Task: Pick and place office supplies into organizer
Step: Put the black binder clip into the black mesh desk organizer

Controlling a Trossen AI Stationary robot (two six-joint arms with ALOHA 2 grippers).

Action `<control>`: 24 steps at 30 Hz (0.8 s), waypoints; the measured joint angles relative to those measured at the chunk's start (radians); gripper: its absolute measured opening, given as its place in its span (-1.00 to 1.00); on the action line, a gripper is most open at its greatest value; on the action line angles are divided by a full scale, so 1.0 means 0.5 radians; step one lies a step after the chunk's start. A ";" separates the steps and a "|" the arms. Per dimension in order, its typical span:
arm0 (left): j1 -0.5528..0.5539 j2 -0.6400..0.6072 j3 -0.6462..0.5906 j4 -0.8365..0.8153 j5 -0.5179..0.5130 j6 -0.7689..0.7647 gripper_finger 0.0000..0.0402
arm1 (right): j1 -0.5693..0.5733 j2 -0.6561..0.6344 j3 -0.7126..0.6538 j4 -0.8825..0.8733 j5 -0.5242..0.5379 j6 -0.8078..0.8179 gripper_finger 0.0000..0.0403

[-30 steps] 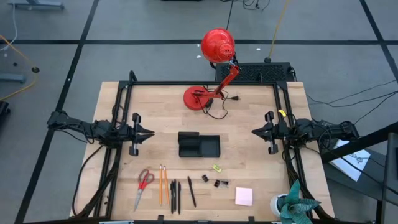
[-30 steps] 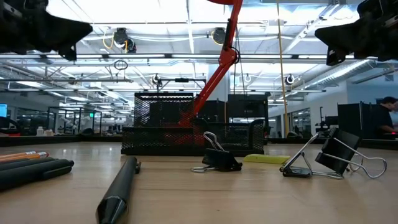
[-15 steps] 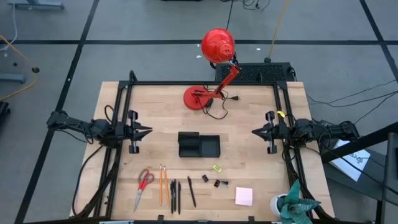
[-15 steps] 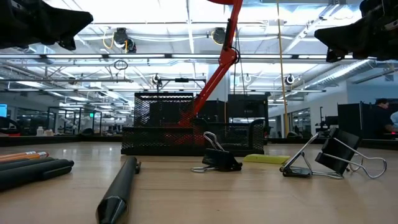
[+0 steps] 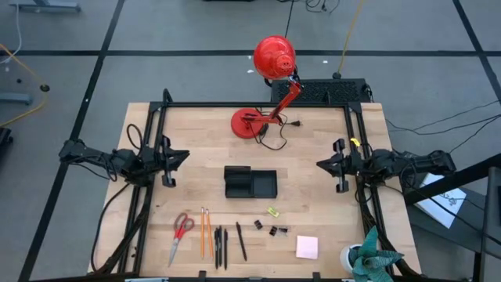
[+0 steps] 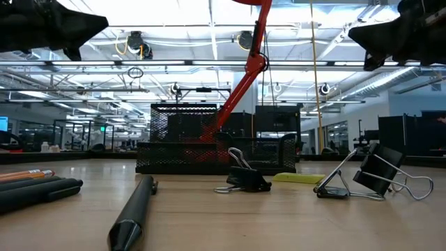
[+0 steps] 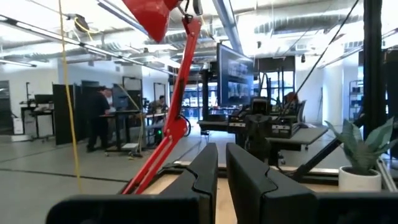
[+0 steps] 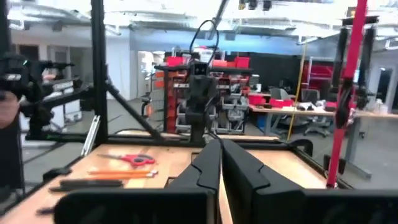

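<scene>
High view: end effectors (image 5: pixel 182 159) (image 5: pixel 321 165) apparently level

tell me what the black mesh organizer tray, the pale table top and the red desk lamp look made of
Black mesh organizer tray: likely metal wire mesh with a matte black coat; the low view shows see-through gridded walls.
Pale table top: wood, probably butcher-block with a smooth finish; narrow glued strips show from above.
Red desk lamp: looks like painted metal, glossy; the shade carries a highlight.

Bright, even overhead light; ceiling strips (image 6: pixel 209 17) glare in the low view, near pen (image 6: pixel 134 211) blurred
</scene>
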 joint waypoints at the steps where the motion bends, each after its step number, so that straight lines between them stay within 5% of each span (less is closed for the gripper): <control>1: 0.000 0.000 -0.001 -0.003 -0.012 0.003 -0.79 | 0.025 0.064 0.008 0.062 0.032 0.017 -0.88; 6: 0.011 0.017 -0.001 -0.005 -0.027 -0.025 -0.79 | 0.217 0.525 0.165 0.141 0.105 0.088 -0.68; 13: 0.075 0.119 0.000 0.004 -0.025 -0.068 -0.79 | 0.520 1.427 0.515 0.333 0.549 0.114 -0.45; 19: 0.085 0.201 0.000 -0.014 -0.024 -0.121 -0.79 | 0.619 2.160 1.059 0.298 0.627 0.103 -0.33; 24: 0.085 0.233 0.000 -0.010 -0.024 -0.155 -0.79 | 0.700 2.663 1.534 0.086 1.038 0.110 -0.24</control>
